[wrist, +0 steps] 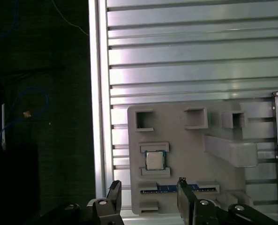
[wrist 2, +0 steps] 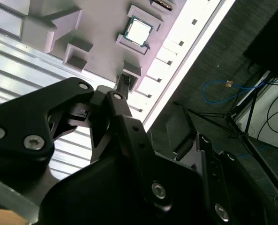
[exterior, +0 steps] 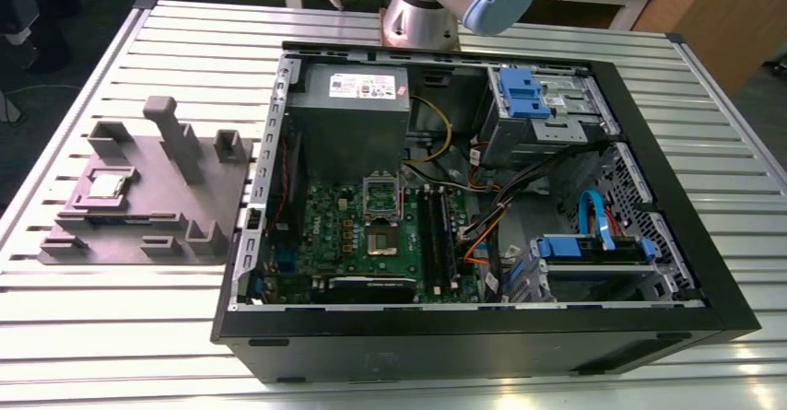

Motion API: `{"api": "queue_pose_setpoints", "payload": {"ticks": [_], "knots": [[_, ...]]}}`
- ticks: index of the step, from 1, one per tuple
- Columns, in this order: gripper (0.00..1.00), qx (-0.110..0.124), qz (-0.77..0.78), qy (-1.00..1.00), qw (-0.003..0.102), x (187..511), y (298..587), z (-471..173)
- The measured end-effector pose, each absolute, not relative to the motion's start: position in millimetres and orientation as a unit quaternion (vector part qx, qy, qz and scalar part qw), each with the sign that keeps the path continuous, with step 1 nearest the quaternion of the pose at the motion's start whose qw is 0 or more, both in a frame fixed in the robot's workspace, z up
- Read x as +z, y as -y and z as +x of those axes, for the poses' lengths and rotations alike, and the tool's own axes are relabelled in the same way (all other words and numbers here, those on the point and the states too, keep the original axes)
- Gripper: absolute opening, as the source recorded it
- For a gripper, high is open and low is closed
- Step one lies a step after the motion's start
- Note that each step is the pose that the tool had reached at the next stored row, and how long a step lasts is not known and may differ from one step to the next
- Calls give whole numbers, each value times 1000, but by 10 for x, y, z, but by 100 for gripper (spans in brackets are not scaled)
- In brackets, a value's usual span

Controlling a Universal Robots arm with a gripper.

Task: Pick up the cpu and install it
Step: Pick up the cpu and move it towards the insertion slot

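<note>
Small flat square cpu [exterior: 105, 186] with silver-grey top sat in a recess of the grey moulded holder block [exterior: 147, 198], black gripper [wrist: 148, 183] poised over that block, fingers spread wide, empty, open black computer case [exterior: 467, 341] just beside the block, on the exterior view's right

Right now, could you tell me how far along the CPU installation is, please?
Nothing looks done yet: the cpu lies in its recess on the grey fixture, outside the computer case. In hand: nothing; the open tool hovers empty near the cpu. Both pickup and installation remain.
</note>
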State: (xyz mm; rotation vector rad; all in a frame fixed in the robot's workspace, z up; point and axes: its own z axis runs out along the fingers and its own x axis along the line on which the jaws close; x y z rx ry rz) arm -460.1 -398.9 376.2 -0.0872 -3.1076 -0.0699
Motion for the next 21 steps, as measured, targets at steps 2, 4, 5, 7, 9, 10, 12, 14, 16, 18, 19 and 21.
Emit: {"api": "queue_pose_setpoints", "payload": {"ticks": [2,4,5,7,9,10,12,14,16,18,19,21], "knots": [[59,-22,-16,999,16,3748,3989,-4605],[59,-22,-5,1000,17,3740,3989,-4604],[59,-22,-1,1000,17,3736,3989,-4604],[59,-22,0,1000,17,3734,3989,-4605],[59,-22,0,1000,17,3733,3989,-4604],[59,-22,0,1000,17,3732,3989,-4604],[59,-22,0,1000,17,3731,3989,-4604],[59,-22,0,1000,17,3724,3989,-4604],[59,-22,0,1000,17,3711,3990,-4604],[59,-22,0,1000,17,3692,3989,-4604],[59,-22,0,1000,17,3682,3989,-4604],[59,-22,0,1000,17,3662,3989,-4604]]}}
